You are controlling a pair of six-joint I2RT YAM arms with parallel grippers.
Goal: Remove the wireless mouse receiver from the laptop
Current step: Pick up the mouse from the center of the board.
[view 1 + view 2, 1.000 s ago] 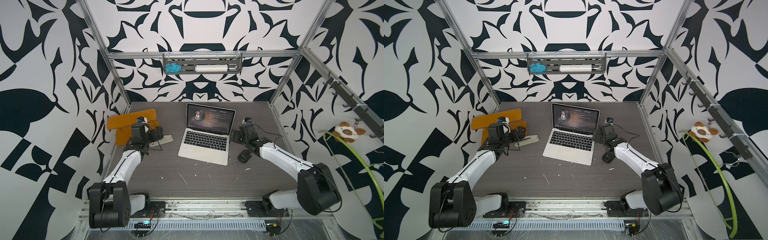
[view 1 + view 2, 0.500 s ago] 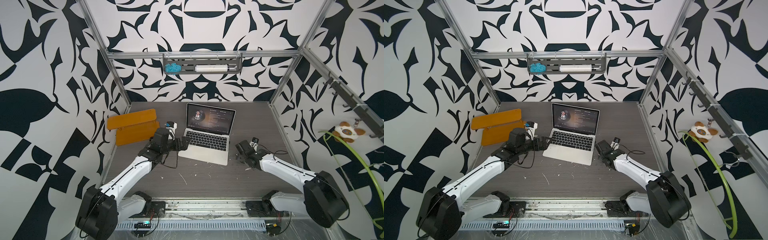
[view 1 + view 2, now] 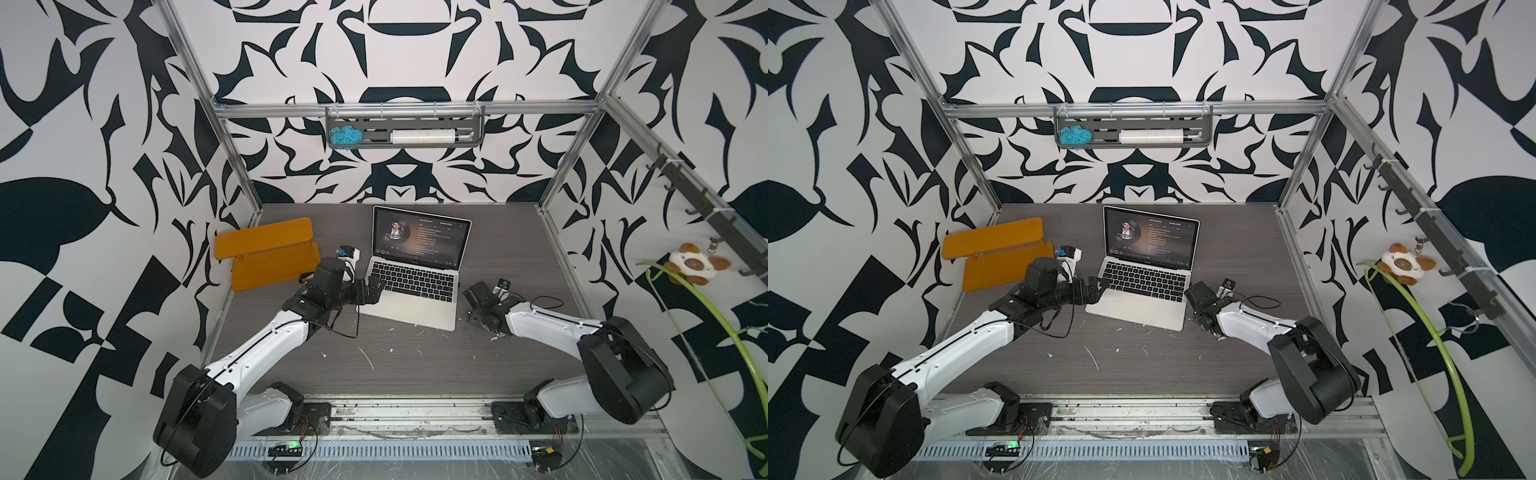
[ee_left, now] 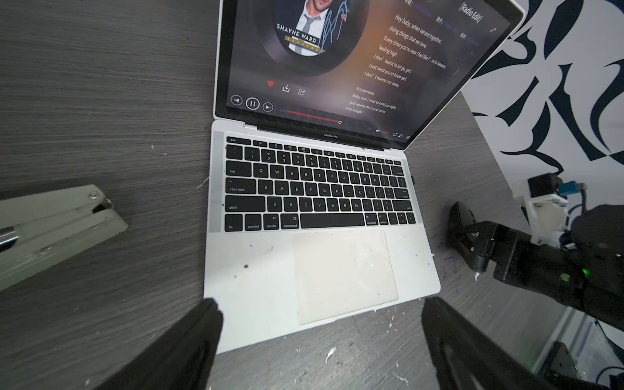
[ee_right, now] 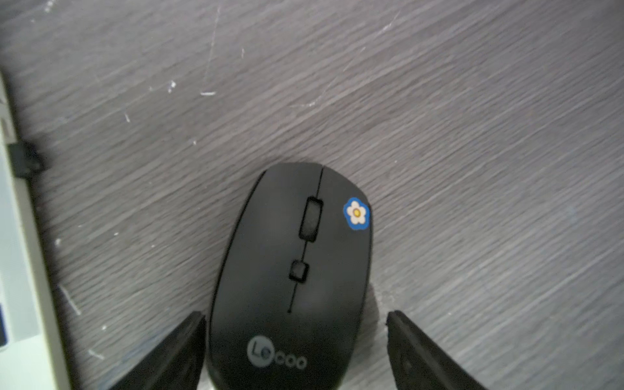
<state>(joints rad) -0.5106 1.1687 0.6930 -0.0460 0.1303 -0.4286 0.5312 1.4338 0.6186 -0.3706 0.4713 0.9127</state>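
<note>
Holds the left tool (image 4: 320, 310) spread wide and empty at the near left corner of the laptop (image 4: 256, 287), probably to pin the base against a sideways pull. Straddles the black mouse (image 5: 290, 270) with the right tool (image 5: 295, 317), fingers apart on either flank: one close against the shell, a clear gap at the other. Pinches nothing yet, as far as the wrist view shows. Reads as a detour, since shifting the mouse would open the approach to the laptop's right edge.

Finds the wireless mouse receiver (image 5: 25, 158) seated in that right edge beside the upper key rows, not yet pulled. Offers only a short stub to grip, so likely calls for a narrow pinch and a straight outward draw.

Rests everything on a dark wood-grain worktop (image 3: 395, 365), scratched and flecked with white crumbs. Carries a pale stapler-like thing (image 4: 50, 219) on the laptop's side away from the receiver, and orange plastic panels (image 3: 266, 257) farther back. Ends in black-and-white patterned walls, an aluminium frame and a back shelf (image 3: 415, 120) with blue yarn and a white tube.
</note>
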